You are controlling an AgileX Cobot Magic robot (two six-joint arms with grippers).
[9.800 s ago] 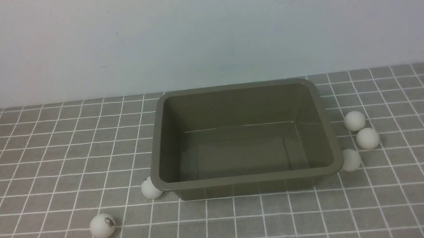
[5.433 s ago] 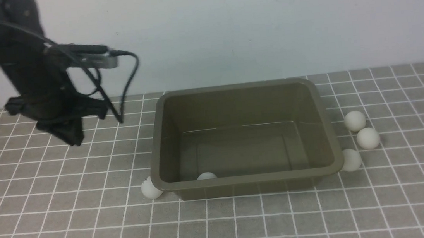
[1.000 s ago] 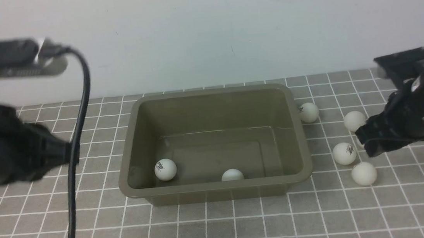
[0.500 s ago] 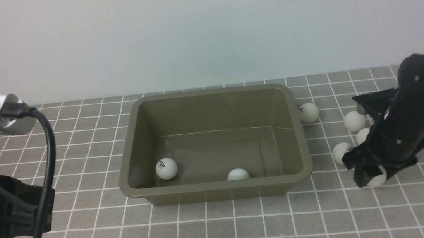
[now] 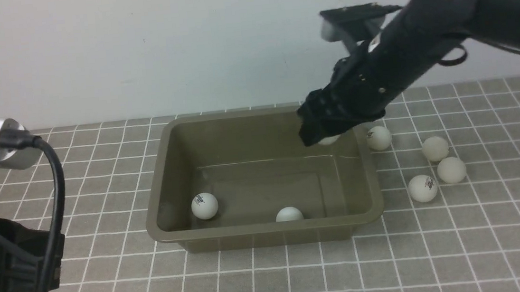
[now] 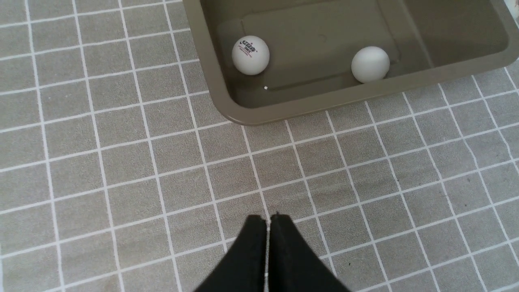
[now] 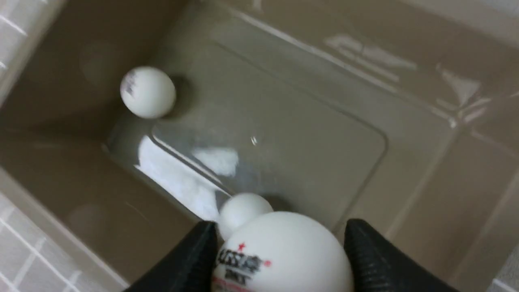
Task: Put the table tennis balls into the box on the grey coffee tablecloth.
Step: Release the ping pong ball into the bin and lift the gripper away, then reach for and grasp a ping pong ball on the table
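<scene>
- Left end effector (image 6: 268,219): fingers clenched together with nothing between them; hangs over bare cloth, off the box's near-left corner and clear of it
- Grey coffee tablecloth (image 5: 102,190): white-lined grid, covers the whole counter
- Box (image 5: 268,227): olive-grey, upright on the tablecloth, mid-scene
- Logo ball (image 5: 204,205): on the box floor, near-left part, dark print facing up
- Plain ball (image 5: 288,214): on the box floor by the near wall, about midway along it, apart from the logo ball
- Right end effector (image 5: 322,134): raised over the box's far-right corner, fingers grasping the held ball (image 7: 279,255), white with dark print and a red star
- Rim ball (image 5: 378,138): on the cloth just beside the box's right rim, possibly touching it; the arm is above that spot
- Printed ball (image 5: 423,188): on the cloth, right of the box, nearest the camera
- Far ball (image 5: 435,148) and outer ball (image 5: 451,170): on the cloth further right, close together
</scene>
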